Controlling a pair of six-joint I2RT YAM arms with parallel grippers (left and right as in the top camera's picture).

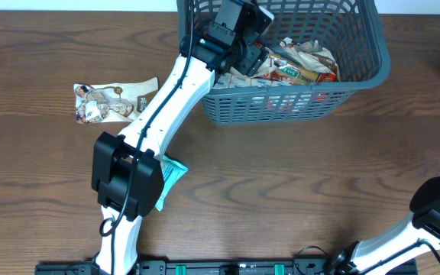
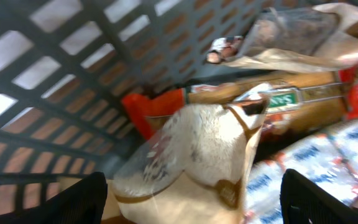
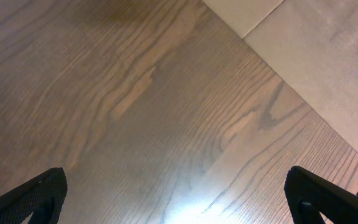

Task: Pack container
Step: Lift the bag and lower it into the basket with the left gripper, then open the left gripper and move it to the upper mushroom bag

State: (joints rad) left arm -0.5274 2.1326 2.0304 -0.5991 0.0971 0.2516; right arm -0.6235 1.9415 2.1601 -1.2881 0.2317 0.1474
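Far left on the table (image 1: 37, 191): one snack pkt (image 1: 113, 101), flat, long axis running left-right, well apart from the basket (image 1: 296, 107). Nearer my base a teal pkt (image 1: 173, 174) pokes out from under my left arm, partly hidden. The basket sits at the far edge, centre-right, w/ several pkts inside. My left gripper (image 2: 193, 186) is down in it by the left wall, fingers wide, gripping nothing. A beige pkt (image 2: 197, 137) lies between them on top of the others; can't tell if a pad grazes its edge. My right gripper (image 3: 178, 193) hangs over bare wood at the near right corner, fingers spread wide, empty.

What the next move turns on, I reckon: the snack pkt lies left of the basket and toward me from my left fingers, w/ the basket wall in between. So up over the rim first, then left. Left side is much nearer than the right. Since that pkt's long axis runs left-right, the jaws should close across its short side, i.e. near-far.
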